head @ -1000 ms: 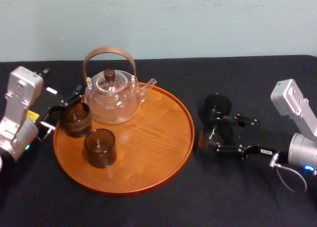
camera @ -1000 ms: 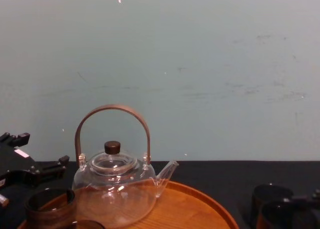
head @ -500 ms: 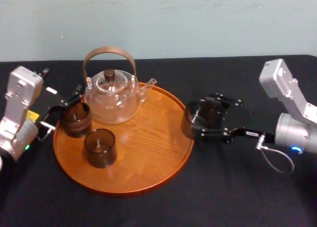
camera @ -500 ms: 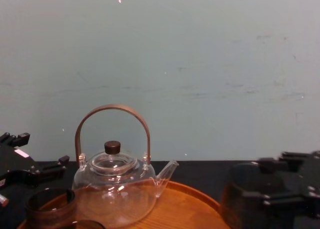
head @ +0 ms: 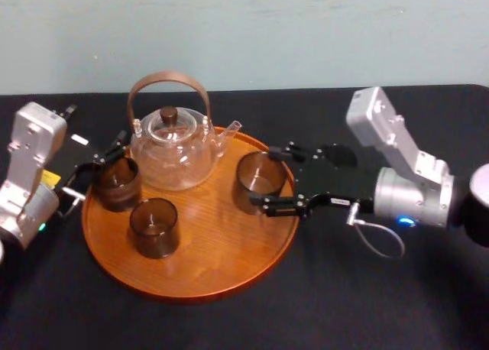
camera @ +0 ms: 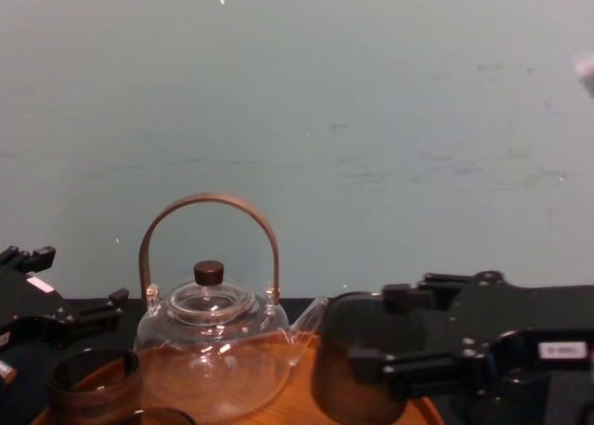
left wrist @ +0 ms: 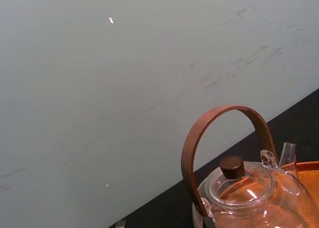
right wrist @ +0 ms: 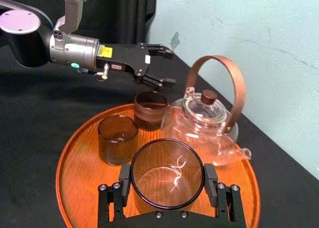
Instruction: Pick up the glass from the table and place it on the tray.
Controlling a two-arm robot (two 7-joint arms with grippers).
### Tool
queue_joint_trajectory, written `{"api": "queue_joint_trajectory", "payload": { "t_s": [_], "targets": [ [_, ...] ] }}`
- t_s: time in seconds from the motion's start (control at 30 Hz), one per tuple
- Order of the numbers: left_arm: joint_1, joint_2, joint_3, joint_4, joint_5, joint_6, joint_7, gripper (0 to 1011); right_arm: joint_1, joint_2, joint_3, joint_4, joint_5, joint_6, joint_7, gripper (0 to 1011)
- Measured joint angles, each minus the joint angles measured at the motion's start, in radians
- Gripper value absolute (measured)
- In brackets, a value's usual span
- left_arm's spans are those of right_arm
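My right gripper (head: 269,179) is shut on a smoky glass (head: 256,183), one finger on each side of it. It holds the glass upright over the right part of the round wooden tray (head: 214,273); whether the base touches the wood I cannot tell. The right wrist view shows the glass (right wrist: 167,174) between the fingers above the tray (right wrist: 75,178). In the chest view the glass (camera: 357,369) is just right of the teapot's spout. My left gripper (head: 103,163) stands open at the tray's left edge, beside a dark glass (head: 116,183).
A clear glass teapot (head: 172,151) with a brown hoop handle stands at the back of the tray. A second glass (head: 153,228) sits on the tray's front left. Another dark glass (head: 338,154) stands on the black table behind my right gripper.
My right gripper has carried the glass leftward from the table, across the rim, to above the tray's right part. The left arm has not moved.
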Motion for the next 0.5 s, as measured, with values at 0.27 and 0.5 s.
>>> {"api": "queue_joint_trajectory", "payload": {
  "t_s": [0.27,0.5],
  "targets": [
    [0.0,0.0,0.0,0.0,0.0,0.0,0.0,1001,0.025,-0.043,-0.039,0.046,-0.002,-0.007,0.004,898],
    [0.0,0.0,0.0,0.0,0.0,0.0,0.0,1001,0.028,-0.062,-0.059,0.08,-0.006,-0.011,0.002,898]
  ]
}}
